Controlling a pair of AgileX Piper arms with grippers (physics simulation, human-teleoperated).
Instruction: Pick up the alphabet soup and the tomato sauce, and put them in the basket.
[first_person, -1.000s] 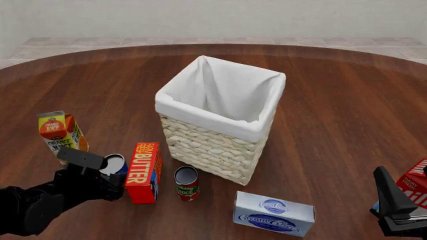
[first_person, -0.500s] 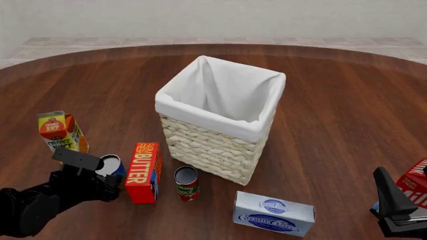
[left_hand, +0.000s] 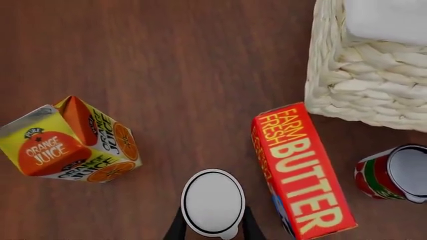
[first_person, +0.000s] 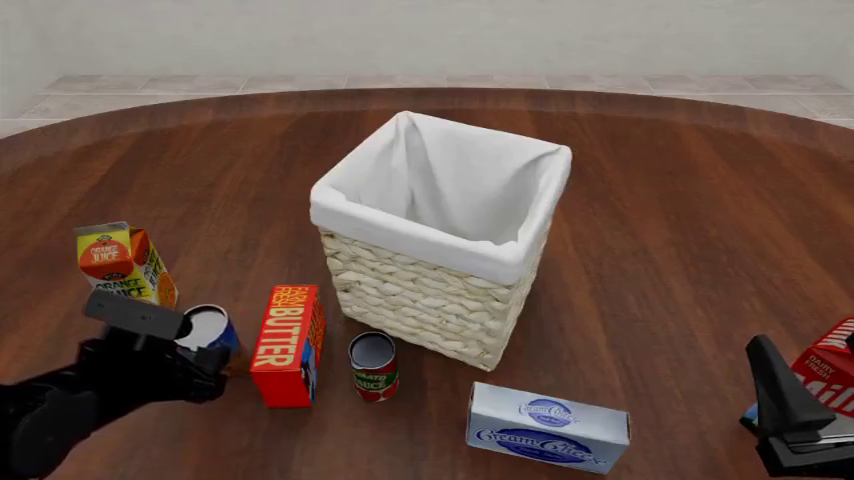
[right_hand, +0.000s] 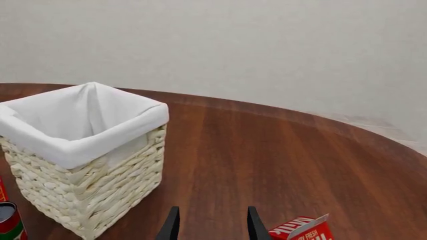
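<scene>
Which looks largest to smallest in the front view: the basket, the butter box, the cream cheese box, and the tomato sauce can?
1. the basket
2. and 3. the butter box and the cream cheese box: they look about alike, and the cream cheese box is nearer to the camera, so I do not rank them.
4. the tomato sauce

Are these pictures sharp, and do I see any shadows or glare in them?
Front view: sharp, even light, faint soft shadows under the basket and butter box, no glare. Left wrist view: sharp, the alphabet soup top plain white. Right wrist view: sharp, flat lighting on the wall.
</scene>
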